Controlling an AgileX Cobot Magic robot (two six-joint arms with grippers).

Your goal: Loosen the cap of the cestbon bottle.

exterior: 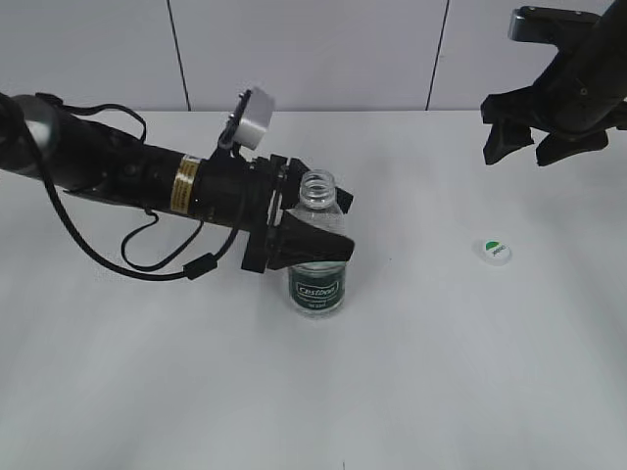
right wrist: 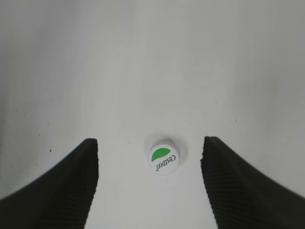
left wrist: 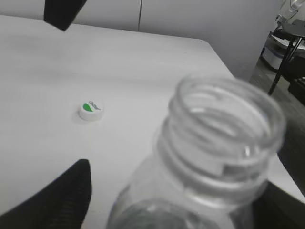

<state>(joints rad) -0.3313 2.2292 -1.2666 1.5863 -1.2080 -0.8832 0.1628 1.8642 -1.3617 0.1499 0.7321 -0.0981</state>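
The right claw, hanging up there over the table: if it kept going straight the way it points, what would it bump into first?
Most likely the cap. In the wrist view it lies on the white table, centred between the right claw's open fingers. Depth is uncertain.

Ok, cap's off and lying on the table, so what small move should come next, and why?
Probably back the left gripper away from the cestbon bottle. Its neck is open, the cap lies apart on the table, and the right gripper hangs open and empty above it, so nothing is left to unscrew.
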